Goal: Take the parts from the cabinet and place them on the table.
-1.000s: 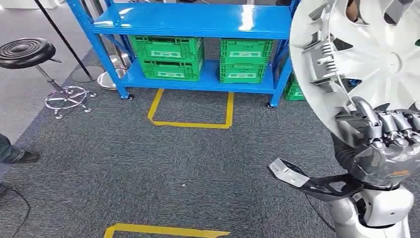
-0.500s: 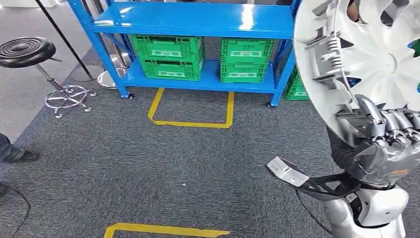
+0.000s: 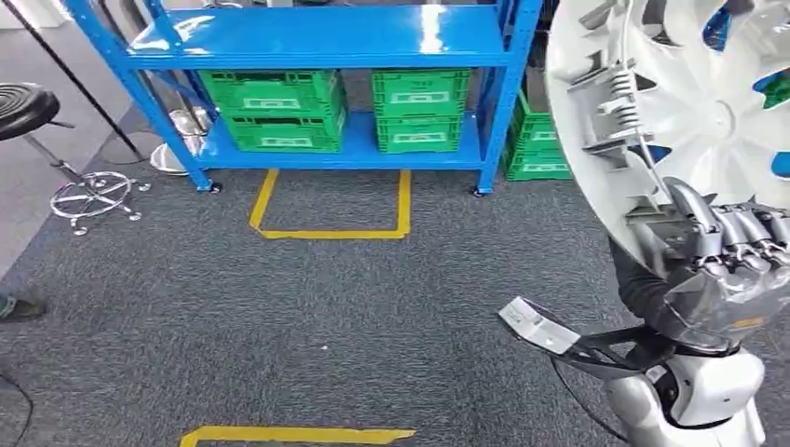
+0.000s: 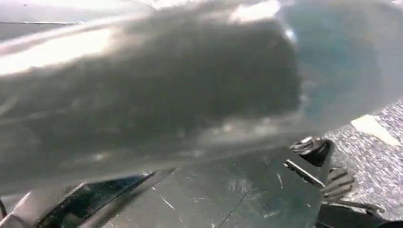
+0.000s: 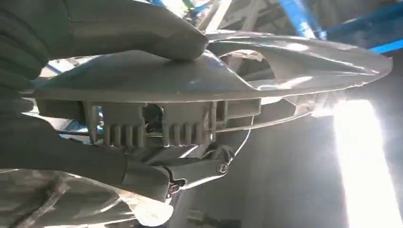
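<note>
Right hand grips the lower rim of a silver wheel cover, held upright above the fingers; thumb presses its face. Left hand's state cannot be told. Blue shelving stands well beyond.

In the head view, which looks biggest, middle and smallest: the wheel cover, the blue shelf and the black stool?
1. Blue shelf, widest in the picture.
2. Wheel cover, held by the right hand; it is near the camera, so it looks large.
3. Black stool, partly cut off at the edge.
</note>
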You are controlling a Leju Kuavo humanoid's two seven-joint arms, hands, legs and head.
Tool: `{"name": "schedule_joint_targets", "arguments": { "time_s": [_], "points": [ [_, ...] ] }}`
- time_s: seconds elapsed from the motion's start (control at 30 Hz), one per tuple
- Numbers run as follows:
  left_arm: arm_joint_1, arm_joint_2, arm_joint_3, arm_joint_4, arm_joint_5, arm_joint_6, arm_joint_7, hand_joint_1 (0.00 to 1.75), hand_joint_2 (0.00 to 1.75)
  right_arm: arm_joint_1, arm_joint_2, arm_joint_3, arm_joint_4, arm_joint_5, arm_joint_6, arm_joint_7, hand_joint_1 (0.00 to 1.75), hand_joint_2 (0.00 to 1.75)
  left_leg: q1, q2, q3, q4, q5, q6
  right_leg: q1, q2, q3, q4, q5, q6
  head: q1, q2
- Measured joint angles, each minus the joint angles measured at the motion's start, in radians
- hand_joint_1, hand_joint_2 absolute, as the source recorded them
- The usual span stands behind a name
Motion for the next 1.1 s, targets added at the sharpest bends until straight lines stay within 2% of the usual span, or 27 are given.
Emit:
{"name": "schedule_joint_targets", "arguments": {
  "time_s": [0.03,0.07,0.13,0.17,0.2,0.23,0.27,0.33,0.37,0.4,0.47,0.53,0.57,0.6,0.63,0.67,0.7,0.73,0.77,0.8,0.83,0.87,0.9,0.93,1.03,1.07,1.1],
  "points": [
    [0.000,0.000,0.000,0.000,0.000,0.000,0.000,0.00,0.00,-0.001,0.000,0.002,0.000,0.000,0.000,0.002,1.75,1.75,0.003,0.007,-0.004,0.001,-0.001,-0.005,0.000,0.010,-0.004,0.002,0.005,-0.008,-0.001,0.000],
    [-0.001,0.000,0.000,-0.001,-0.001,0.000,0.000,0.00,0.00,-0.001,0.000,0.005,0.000,0.000,0.000,0.002,1.75,1.75,0.008,-0.019,-0.007,0.018,-0.027,-0.011,-0.001,0.018,-0.006,0.002,0.009,-0.016,-0.005,0.000],
    [0.000,0.000,0.000,-0.002,-0.001,0.000,0.000,0.00,0.00,-0.003,-0.003,0.006,0.000,0.000,0.000,0.004,1.75,1.75,0.004,-0.059,-0.052,0.145,-0.117,-0.008,0.001,0.035,-0.010,0.001,0.015,-0.025,-0.006,0.000],
    [0.001,0.000,0.000,-0.002,-0.001,0.000,0.000,0.00,0.00,-0.003,-0.004,0.007,0.000,0.000,0.000,0.004,1.75,1.75,0.002,-0.066,-0.083,0.228,-0.156,-0.006,0.004,0.044,-0.014,0.001,0.017,-0.029,-0.006,0.000],
    [0.002,0.000,0.000,-0.002,-0.002,0.000,0.000,0.00,0.00,-0.002,-0.005,0.007,0.000,0.000,0.000,0.004,1.75,1.75,-0.001,-0.068,-0.111,0.298,-0.183,-0.001,0.009,0.056,-0.017,0.001,0.019,-0.032,-0.006,0.000],
    [0.003,0.000,0.000,-0.002,-0.002,0.000,0.000,0.00,0.00,-0.002,-0.006,0.007,0.000,0.000,0.000,0.004,1.75,1.75,-0.005,-0.069,-0.119,0.322,-0.185,0.006,0.015,0.069,-0.020,0.001,0.021,-0.035,-0.006,0.000],
    [0.003,0.000,0.000,-0.002,-0.002,0.000,0.000,0.00,0.00,-0.002,-0.006,0.007,0.000,0.000,0.000,0.003,1.75,1.75,-0.010,-0.072,-0.103,0.300,-0.166,0.016,0.020,0.082,-0.022,0.001,0.023,-0.036,-0.006,0.000],
    [0.002,0.000,0.000,-0.002,-0.002,0.000,0.004,0.00,0.00,-0.003,-0.006,0.007,0.000,0.000,0.000,0.002,1.75,1.75,-0.024,-0.092,-0.025,0.151,-0.089,0.048,0.029,0.109,-0.023,0.000,0.028,-0.038,-0.006,0.000],
    [0.002,0.001,0.000,-0.002,-0.003,0.002,0.007,0.00,0.00,-0.003,-0.006,0.007,0.000,0.000,0.000,0.002,1.75,1.75,-0.032,-0.135,0.019,0.065,-0.056,0.069,0.026,0.120,-0.024,0.000,0.030,-0.040,-0.006,0.000],
    [0.002,0.015,0.000,-0.002,-0.005,0.008,0.018,0.00,0.00,-0.003,-0.006,0.007,0.000,0.000,0.000,0.000,1.75,1.75,-0.028,-0.191,0.037,0.032,-0.072,0.091,0.025,0.127,-0.027,0.000,0.032,-0.036,0.002,0.000],
    [0.002,0.008,0.000,-0.002,-0.007,0.013,0.063,0.00,0.00,-0.006,-0.006,0.008,-0.001,0.000,0.000,-0.006,1.75,1.75,-0.041,-0.172,0.039,0.019,-0.064,0.090,0.010,0.152,-0.035,-0.004,0.038,-0.023,-0.006,0.000],
    [0.000,0.007,0.000,-0.002,-0.010,0.012,0.142,0.00,0.00,-0.004,-0.006,0.008,-0.001,0.000,0.000,-0.013,1.75,1.75,-0.041,-0.145,0.047,-0.005,-0.054,0.091,0.012,0.180,-0.038,-0.020,0.050,-0.005,-0.008,0.000],
    [-0.002,0.005,0.000,-0.002,-0.011,0.012,0.163,0.00,0.00,0.000,-0.007,0.008,-0.002,0.000,0.000,-0.016,1.75,1.75,-0.029,-0.120,0.058,-0.035,-0.038,0.074,0.014,0.159,-0.050,-0.010,0.043,-0.008,-0.009,0.000],
    [-0.002,0.005,0.000,-0.002,-0.013,0.012,0.167,0.00,0.00,-0.007,-0.007,0.009,-0.003,0.000,0.000,-0.016,1.75,1.75,-0.029,-0.111,0.062,-0.048,-0.032,0.077,0.023,0.098,-0.067,0.021,0.012,-0.006,0.001,0.000],
    [-0.002,0.006,0.000,-0.001,-0.014,0.012,0.171,0.00,0.00,-0.014,-0.008,0.009,-0.002,0.000,0.000,-0.018,1.75,1.75,-0.030,-0.095,0.060,-0.050,-0.029,0.078,0.022,0.060,-0.097,0.085,-0.026,0.000,0.004,0.000],
    [-0.001,0.005,0.000,0.000,-0.013,0.008,0.180,0.00,0.00,-0.016,-0.008,0.011,-0.002,0.000,0.000,-0.020,1.75,1.75,-0.030,-0.080,0.058,-0.048,-0.029,0.077,0.020,0.040,-0.129,0.160,-0.062,0.004,0.004,0.000],
    [0.000,0.005,0.000,0.002,-0.013,-0.001,0.196,0.00,0.00,-0.015,-0.008,0.013,-0.001,0.001,0.000,-0.024,1.75,1.75,-0.032,-0.065,0.058,-0.048,-0.031,0.076,0.018,0.033,-0.156,0.225,-0.089,0.009,0.004,0.000],
    [0.001,0.005,0.000,0.005,-0.012,-0.013,0.218,0.00,0.00,-0.016,-0.008,0.015,0.000,0.001,0.000,-0.024,1.75,1.75,-0.032,-0.050,0.057,-0.047,-0.031,0.075,0.016,0.030,-0.170,0.261,-0.097,0.014,0.004,0.000],
    [0.002,0.006,0.000,0.009,-0.009,-0.024,0.241,0.00,0.00,-0.017,-0.008,0.016,0.002,0.001,0.000,-0.024,1.75,1.75,-0.032,-0.036,0.056,-0.046,-0.032,0.074,0.016,0.026,-0.160,0.249,-0.079,0.018,0.005,0.000],
    [0.003,0.006,0.000,0.013,-0.007,-0.038,0.263,0.00,0.00,-0.020,-0.008,0.020,0.004,0.001,0.000,-0.024,1.75,1.75,-0.031,-0.023,0.056,-0.044,-0.034,0.071,0.015,0.020,-0.127,0.195,-0.047,0.021,0.005,0.000],
    [0.004,0.006,0.000,0.017,-0.004,-0.052,0.282,0.00,0.00,-0.024,-0.009,0.026,0.006,0.000,0.000,-0.021,1.75,1.75,-0.031,-0.010,0.056,-0.039,-0.037,0.067,0.014,0.007,-0.068,0.095,-0.003,0.021,0.004,0.000],
    [0.006,0.006,0.000,0.020,-0.002,-0.060,0.292,0.00,0.00,-0.030,-0.009,0.030,0.008,0.000,0.000,-0.016,1.75,1.75,-0.031,0.001,0.056,-0.033,-0.041,0.062,0.015,-0.024,-0.007,-0.004,0.029,0.020,0.005,0.000],
    [0.008,0.008,0.000,0.022,0.000,-0.063,0.296,0.00,0.00,-0.034,-0.009,0.033,0.010,0.000,0.000,-0.013,1.75,1.75,-0.036,0.007,0.055,-0.027,-0.045,0.056,0.023,-0.057,0.009,-0.037,0.008,0.007,0.005,0.000],
    [0.010,0.009,0.000,0.024,0.001,-0.064,0.301,0.00,0.00,-0.037,-0.010,0.037,0.011,0.000,0.000,-0.011,1.75,1.75,-0.039,0.015,0.055,-0.022,-0.049,0.049,0.022,-0.047,0.017,-0.042,0.021,-0.004,0.002,0.000],
    [0.012,0.011,0.001,0.028,0.002,-0.074,0.306,0.00,0.00,-0.040,-0.018,0.051,0.013,0.000,0.000,0.007,1.75,1.75,-0.038,0.041,0.057,-0.023,-0.043,0.036,0.024,-0.014,0.006,-0.039,0.029,-0.022,0.002,0.000],
    [0.012,0.013,0.001,0.028,0.002,-0.079,0.306,0.00,0.00,-0.041,-0.020,0.056,0.014,0.000,0.000,0.011,1.75,1.75,-0.034,0.027,0.053,-0.017,-0.052,0.026,0.015,-0.005,0.007,-0.045,0.039,-0.033,0.003,0.000],
    [0.012,0.015,0.001,0.029,0.005,-0.082,0.308,0.00,0.00,-0.044,-0.021,0.063,0.015,0.000,0.000,0.016,1.75,1.75,-0.030,-0.025,0.045,0.011,-0.078,0.019,0.013,0.003,0.004,-0.045,0.042,-0.037,0.000,0.000]
  ]
}}
